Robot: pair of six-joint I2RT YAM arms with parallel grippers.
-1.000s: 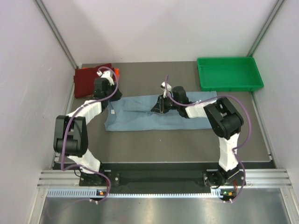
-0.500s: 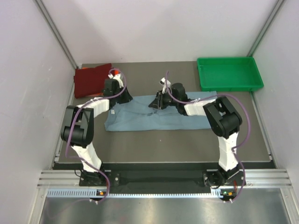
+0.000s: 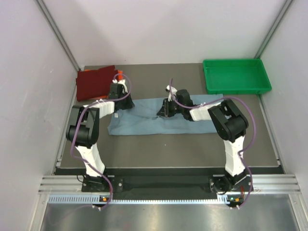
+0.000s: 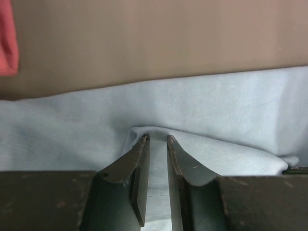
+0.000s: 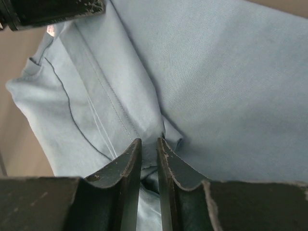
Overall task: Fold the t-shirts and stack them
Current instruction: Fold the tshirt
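Gripping a raised fold of the grey-blue t-shirt [image 4: 216,106] with the left tool [image 4: 157,138], fingers nearly together and cloth bunched in the thin gap between them. Holding that fold near the shirt's far left corner, going by the top view.

Clamping a second ridge of the same shirt with the right tool [image 5: 149,140], likewise almost closed, right where a stitched hem runs down toward the fingertips. Meeting the cloth at about midway between its far and near edges, seen from above.

Otherwise flat: spread as a long band, left to right, across the middle of the dark worktop [image 3: 168,149], with a few soft creases around both pinch points. Reaching in from the near edge on both sides, left arm stretched up the left flank, right arm bent back in from the right.

At the far left corner of the worktop: a dark red t-shirt [image 3: 95,83], folded into a rectangle, just beyond the left tool. At its right edge: a sliver of the orange t-shirt [image 3: 120,73], mostly hidden behind the left wrist; cannot tell how it lies against the red one.

At the far right corner: a green tray [image 3: 236,76], near the grey-blue shirt's right end.
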